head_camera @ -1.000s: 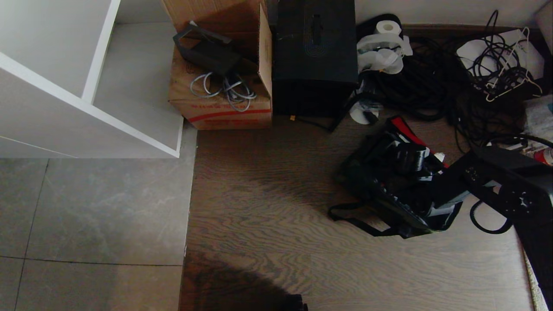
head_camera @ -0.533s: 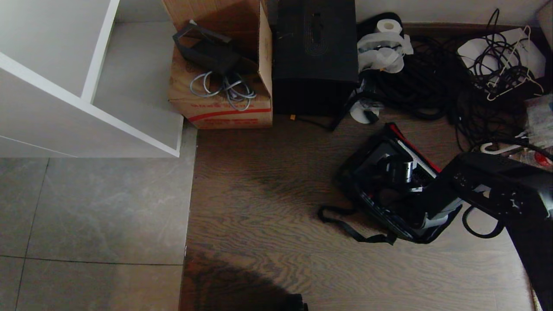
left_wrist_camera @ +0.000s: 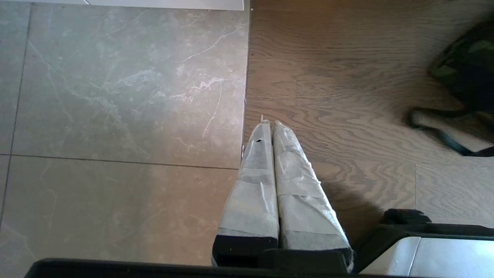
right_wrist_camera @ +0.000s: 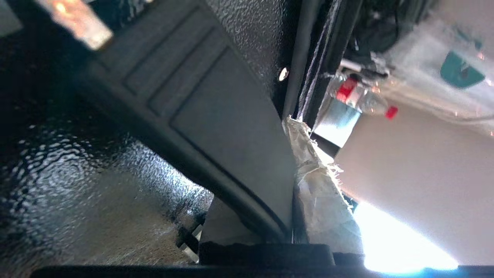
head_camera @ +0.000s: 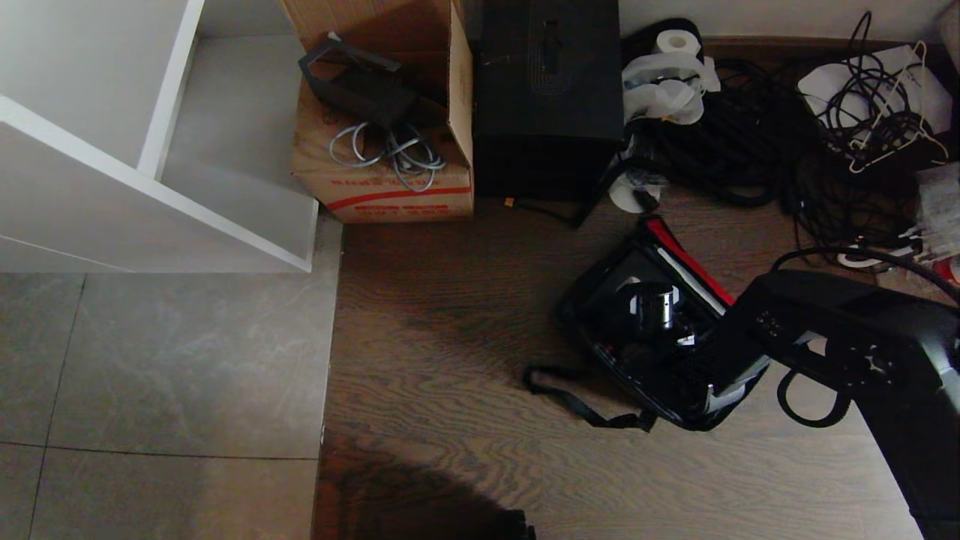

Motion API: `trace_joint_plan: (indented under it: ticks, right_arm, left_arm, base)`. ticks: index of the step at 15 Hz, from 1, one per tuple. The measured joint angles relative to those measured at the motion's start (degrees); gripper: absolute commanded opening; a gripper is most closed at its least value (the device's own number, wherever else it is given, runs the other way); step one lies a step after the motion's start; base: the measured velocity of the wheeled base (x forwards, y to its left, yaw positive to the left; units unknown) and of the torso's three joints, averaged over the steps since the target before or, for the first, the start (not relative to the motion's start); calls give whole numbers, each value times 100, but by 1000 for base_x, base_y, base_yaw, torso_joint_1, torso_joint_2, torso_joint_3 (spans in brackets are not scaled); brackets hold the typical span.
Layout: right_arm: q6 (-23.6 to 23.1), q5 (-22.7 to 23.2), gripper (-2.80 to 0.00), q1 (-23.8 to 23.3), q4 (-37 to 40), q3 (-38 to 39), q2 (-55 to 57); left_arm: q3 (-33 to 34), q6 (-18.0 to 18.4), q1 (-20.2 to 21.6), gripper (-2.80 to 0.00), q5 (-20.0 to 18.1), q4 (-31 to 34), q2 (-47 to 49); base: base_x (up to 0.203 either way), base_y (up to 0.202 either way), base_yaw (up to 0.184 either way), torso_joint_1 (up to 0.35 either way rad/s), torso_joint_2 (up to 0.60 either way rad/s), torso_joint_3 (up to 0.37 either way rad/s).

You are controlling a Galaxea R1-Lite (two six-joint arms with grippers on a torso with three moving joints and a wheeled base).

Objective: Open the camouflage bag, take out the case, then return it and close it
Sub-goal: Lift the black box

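Observation:
The camouflage bag (head_camera: 600, 330) lies open on the wooden floor at the right, its red lid lining (head_camera: 679, 255) turned up and its black strap (head_camera: 577, 401) trailing toward me. Inside it sits the black case (right_wrist_camera: 77, 173), with a silver handle end (head_camera: 656, 309) showing. My right gripper (right_wrist_camera: 278, 154) reaches into the bag from the right and is shut on the case's black handle (right_wrist_camera: 220, 127); one taped finger (right_wrist_camera: 320, 193) presses against the handle's side. My left gripper (left_wrist_camera: 270, 127) hangs shut and empty over the seam between tile and wood, well away from the bag (left_wrist_camera: 467, 73).
A brown cardboard box with a red stripe (head_camera: 382, 150) and a tall black box (head_camera: 547, 97) stand against the back wall. Tangled black cables (head_camera: 750, 150) and a paper roll (head_camera: 673, 43) fill the back right. A white shelf unit (head_camera: 150, 172) occupies the left.
My right gripper has closed on the case handle. The arm, with the bag and the case in it, has shifted to the left across the floor, the strap trailing along.

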Motion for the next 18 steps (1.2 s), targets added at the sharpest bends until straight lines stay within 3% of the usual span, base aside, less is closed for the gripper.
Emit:
trace_joint_plan:
  ticks: [5, 10, 18]
  right_arm:
    - [67, -240, -280, 650, -19, 48, 86]
    - [140, -293, -280, 746, 76, -28, 33]
    - [129, -295, -280, 816, 691, 45, -1061]
  left_arm:
    - [1, -2, 0, -280, 0, 0, 0]
    - [1, 0, 0, -280, 0, 0, 0]
    - [1, -2, 0, -280, 0, -1, 0]
  base:
    - [0, 0, 0, 0, 0, 0]
    - [0, 0, 0, 0, 0, 0]
    - [0, 0, 0, 0, 0, 0]
